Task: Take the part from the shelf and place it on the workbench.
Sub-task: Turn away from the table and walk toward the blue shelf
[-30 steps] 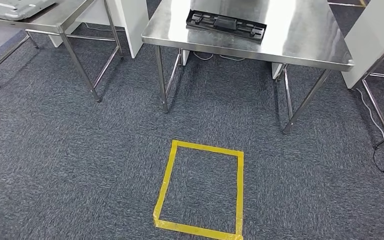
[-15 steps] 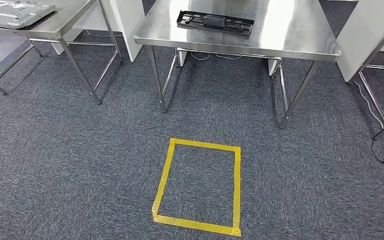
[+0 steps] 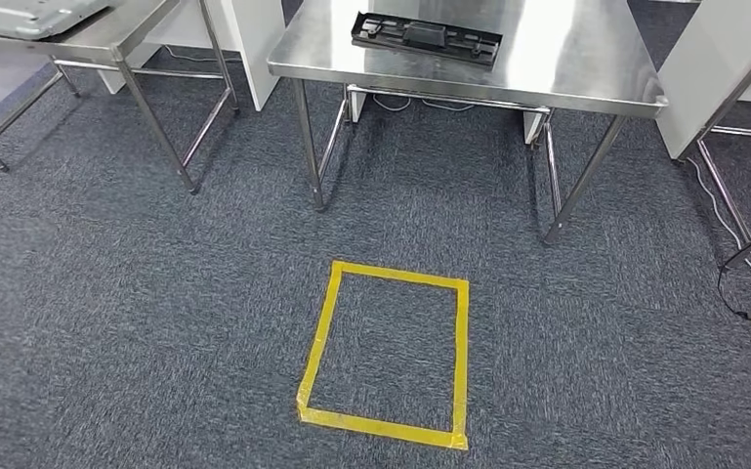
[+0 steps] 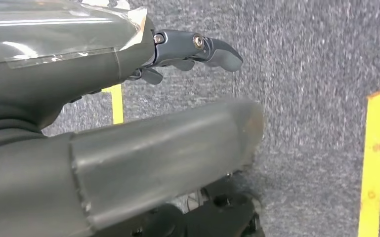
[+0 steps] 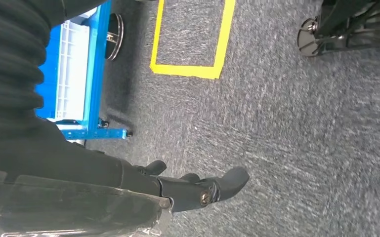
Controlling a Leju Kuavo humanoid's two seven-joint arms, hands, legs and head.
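A long black plastic part (image 3: 426,39) lies flat on the steel workbench (image 3: 566,68) at the far side of the head view. My left hand (image 4: 192,49) hangs over the grey carpet with its dark fingers stretched out and nothing in them. My right hand (image 5: 197,190) also hangs above the carpet, fingers extended and empty. Both hands are far from the part.
A yellow tape square (image 3: 317,337) marks the carpet in front of the workbench. A second steel table (image 3: 107,34) at the left carries a grey metal panel (image 3: 20,15). White cabinets flank the workbench, a cable (image 3: 732,283) trails at right, and a blue cart (image 5: 74,74) stands behind.
The whole head view has shifted and swayed slightly, so the camera has moved. The black part stays in place on the workbench.
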